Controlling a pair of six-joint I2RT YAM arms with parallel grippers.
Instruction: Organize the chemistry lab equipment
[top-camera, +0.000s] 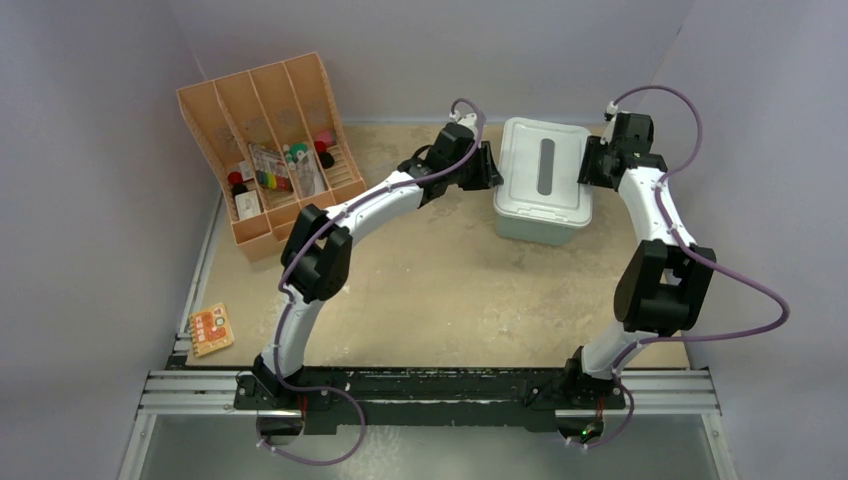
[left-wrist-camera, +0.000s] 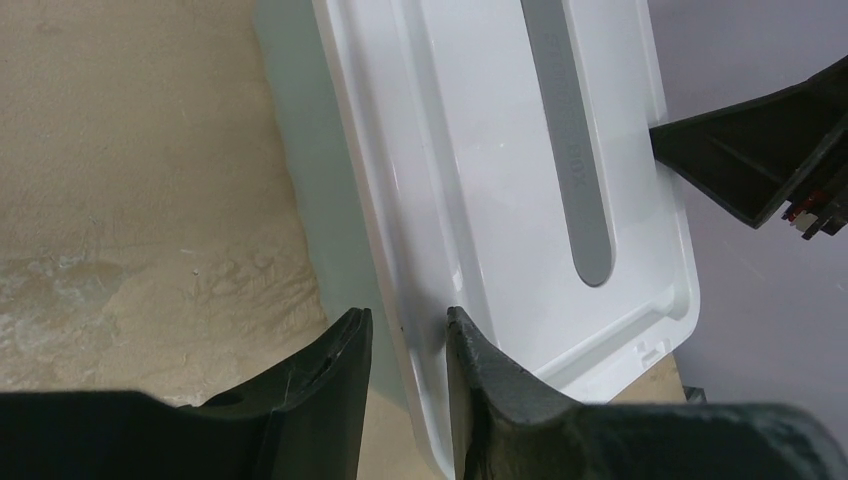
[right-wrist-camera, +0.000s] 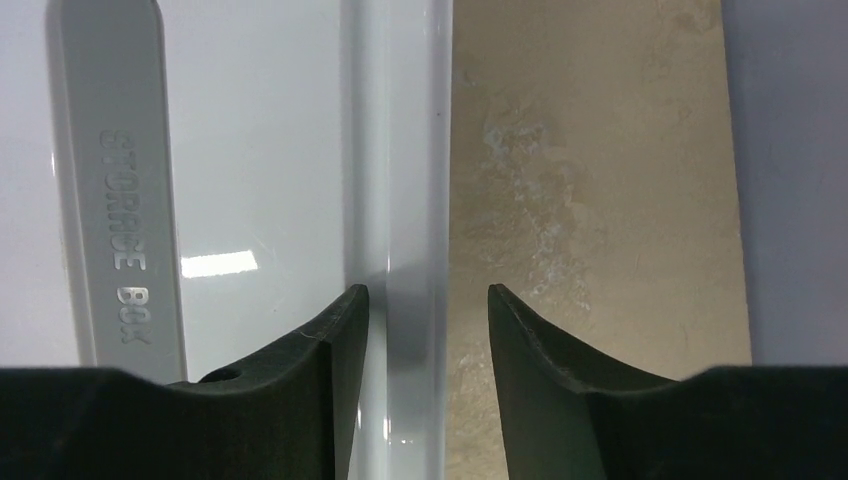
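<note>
Now both claws straddle the storage-box lid at the table's far middle.
The left claw pinches its left rim; the right claw stands spread around the right rim. Far left, small loose items sit in the orange organizer; a small packet lies near left.

The left gripper straddles the rim of the grey lid — one finger each side.
</note>
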